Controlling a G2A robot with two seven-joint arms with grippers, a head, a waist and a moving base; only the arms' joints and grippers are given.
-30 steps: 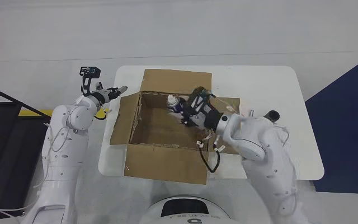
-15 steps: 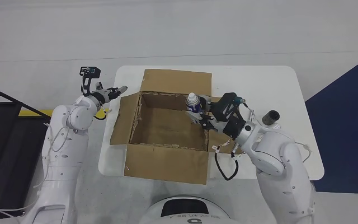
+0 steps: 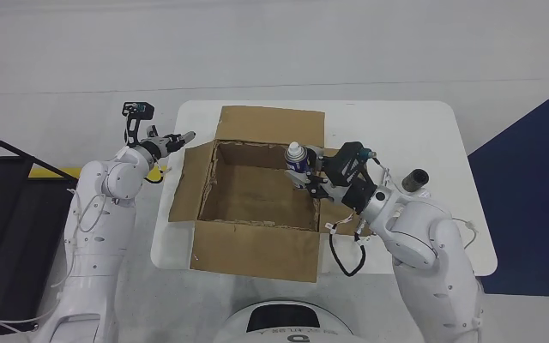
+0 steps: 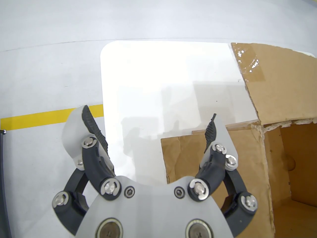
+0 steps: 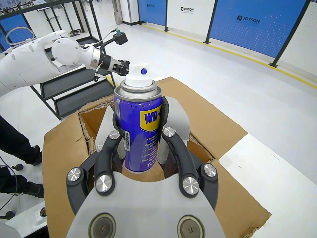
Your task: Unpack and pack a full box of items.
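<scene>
1. The right gripper [image 3: 304,174] is clamping a blue-and-yellow spray can [image 5: 135,130] around its body, with one finger pressing on each side of the can.
2. The spray can is standing upright in that grip with its white nozzle cap on top. It is hanging above the right-hand rim of the open cardboard box [image 3: 254,249], towards the far right corner. Its base is showing just above the gripper's palm in the right wrist view.
3. The cardboard box is sitting on the white table [image 3: 403,129] with all four flaps lying folded outward. The near flap is reaching past the table's front edge, and the left flap is lying at the table's left edge.
4. The left gripper [image 4: 149,112] is hovering at the table's far left corner, near the box's left flap and well apart from the can. Its ribbed fingers are spreading wide apart and gripping nothing.
5. A yellow floor line [image 4: 37,118] is running beside the table, passing below the left gripper in the left wrist view.
</scene>
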